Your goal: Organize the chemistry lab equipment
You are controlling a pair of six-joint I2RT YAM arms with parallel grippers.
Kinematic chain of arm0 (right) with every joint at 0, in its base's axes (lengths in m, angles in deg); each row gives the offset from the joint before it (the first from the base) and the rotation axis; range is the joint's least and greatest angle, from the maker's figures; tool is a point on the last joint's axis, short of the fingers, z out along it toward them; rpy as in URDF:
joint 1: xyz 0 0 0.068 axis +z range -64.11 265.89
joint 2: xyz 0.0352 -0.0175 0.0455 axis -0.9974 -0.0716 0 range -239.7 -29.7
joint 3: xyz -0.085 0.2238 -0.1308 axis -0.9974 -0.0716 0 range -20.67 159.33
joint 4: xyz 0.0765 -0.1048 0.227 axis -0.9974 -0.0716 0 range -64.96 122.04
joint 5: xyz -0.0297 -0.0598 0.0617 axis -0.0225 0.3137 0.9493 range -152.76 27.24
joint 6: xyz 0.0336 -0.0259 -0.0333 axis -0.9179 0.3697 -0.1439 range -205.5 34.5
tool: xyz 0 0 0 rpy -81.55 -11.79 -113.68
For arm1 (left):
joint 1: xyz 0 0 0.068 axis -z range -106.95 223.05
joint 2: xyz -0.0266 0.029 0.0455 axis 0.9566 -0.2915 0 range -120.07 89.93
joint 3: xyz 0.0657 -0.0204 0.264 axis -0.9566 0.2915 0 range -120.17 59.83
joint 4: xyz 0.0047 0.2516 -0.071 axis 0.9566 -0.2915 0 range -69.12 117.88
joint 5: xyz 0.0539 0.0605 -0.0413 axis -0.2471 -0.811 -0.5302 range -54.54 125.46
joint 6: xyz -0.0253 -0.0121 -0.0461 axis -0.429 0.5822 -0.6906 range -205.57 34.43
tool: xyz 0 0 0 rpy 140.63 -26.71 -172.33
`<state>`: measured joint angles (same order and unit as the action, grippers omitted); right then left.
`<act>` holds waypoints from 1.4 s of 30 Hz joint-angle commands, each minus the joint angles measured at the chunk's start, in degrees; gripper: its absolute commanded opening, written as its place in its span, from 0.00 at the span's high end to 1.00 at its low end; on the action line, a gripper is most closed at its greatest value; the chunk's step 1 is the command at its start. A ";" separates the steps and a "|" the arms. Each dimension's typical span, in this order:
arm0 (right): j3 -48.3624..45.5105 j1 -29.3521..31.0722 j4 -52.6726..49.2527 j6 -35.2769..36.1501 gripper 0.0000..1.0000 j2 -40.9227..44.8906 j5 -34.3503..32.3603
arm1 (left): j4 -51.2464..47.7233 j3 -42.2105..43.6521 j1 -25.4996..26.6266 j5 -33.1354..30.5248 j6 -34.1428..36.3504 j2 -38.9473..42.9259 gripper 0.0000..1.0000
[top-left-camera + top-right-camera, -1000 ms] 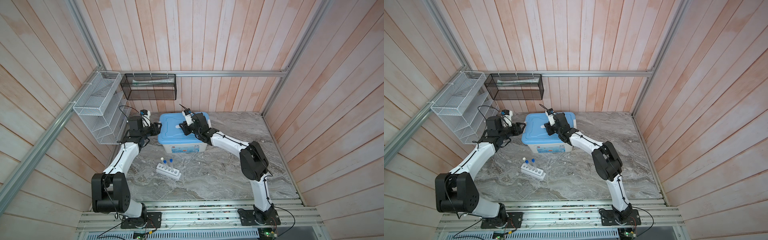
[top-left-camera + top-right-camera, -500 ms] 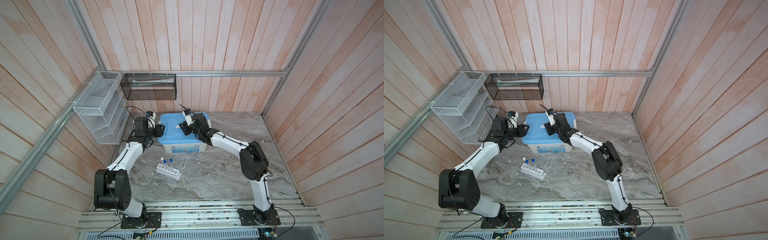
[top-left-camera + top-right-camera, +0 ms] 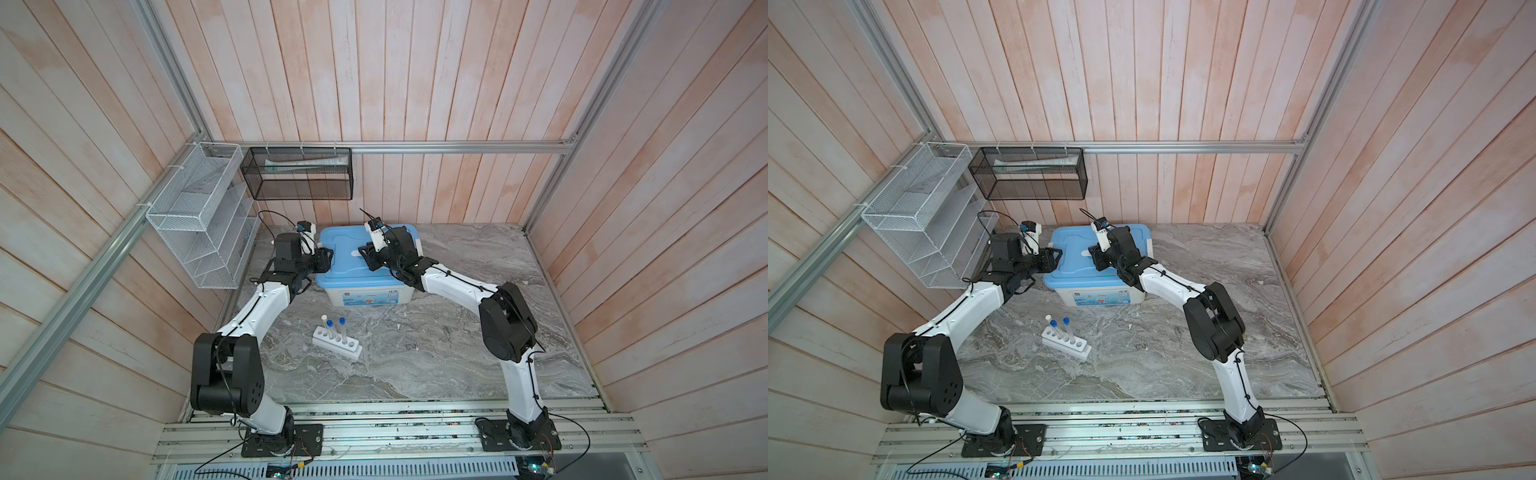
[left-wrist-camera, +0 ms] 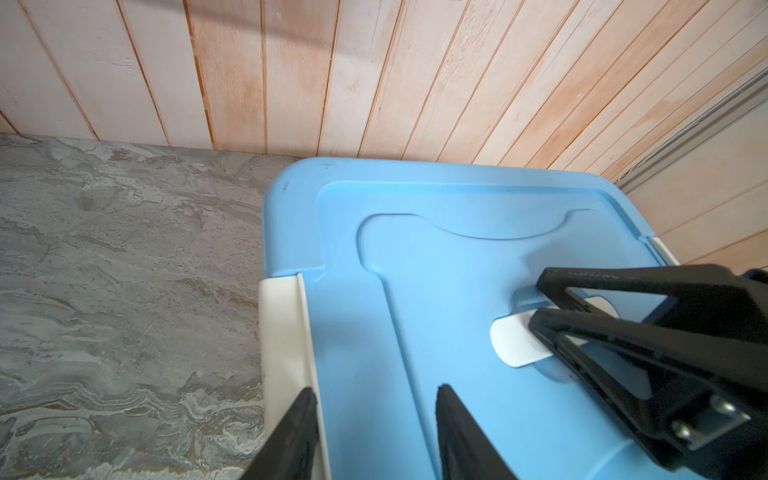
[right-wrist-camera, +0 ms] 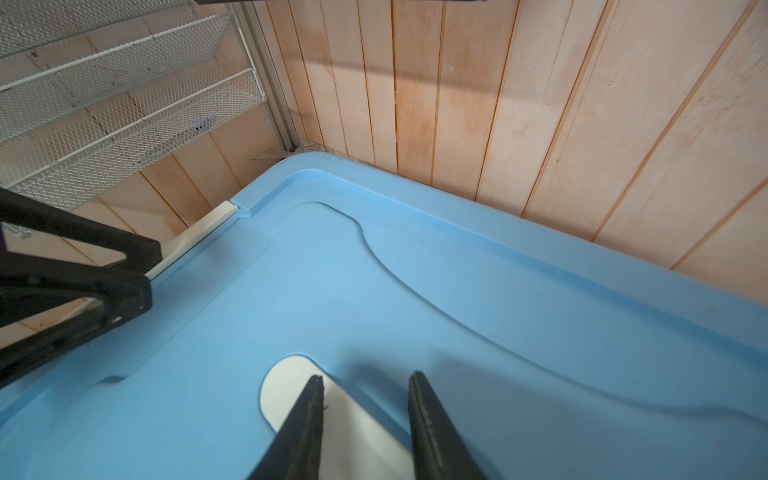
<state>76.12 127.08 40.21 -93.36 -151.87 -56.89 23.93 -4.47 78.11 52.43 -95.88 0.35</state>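
We take the blue lid (image 3: 365, 262) of the white storage box (image 3: 368, 296) as our landmark; the box stands at the back of the marble surface (image 3: 415, 353), and the lid lies on it.

Our right gripper (image 5: 365, 380) sits over the middle of the lid, its fingers (image 5: 305, 415) spread apart and gripping nothing. The white handle (image 5: 286, 388) lies flat in its recess in the middle of the lid. It passes under one finger and reaches partly into the gap between the two. Its rounded end points toward the lid's left end.

Our left gripper (image 4: 374, 392) hangs at that left end, fingers (image 4: 453, 419) likewise parted and empty. They straddle the lid's edge right by the white latch (image 4: 282, 332), one finger over the latch and the other over the blue top.

So the right arm is nearer the handle and the left arm is nearer the latch. We cannot tell whether the latch is fastened.

In front of the box, well apart from the lid and from both grippers, stands the white test-tube rack (image 3: 337, 344) holding three capped tubes (image 3: 332, 330).

This layout would fit both a box about to be opened and one just closed.
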 commanded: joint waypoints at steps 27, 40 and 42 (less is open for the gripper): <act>-6.81 -1.72 -10.46 -1.64 0.43 7.15 -3.66 | 26.29 23.32 -6.29 -18.31 -8.27 26.72 0.05; -42.15 -7.11 16.40 0.76 0.23 40.83 -30.53 | 44.14 39.09 -6.19 -29.09 -4.15 25.65 0.00; -47.85 -8.93 19.54 1.95 0.21 46.05 -32.99 | 46.28 40.91 -6.20 -29.78 -2.83 24.69 0.00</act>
<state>33.07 119.61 52.14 -93.86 -110.67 -82.75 64.32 34.42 71.99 25.61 -101.58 26.14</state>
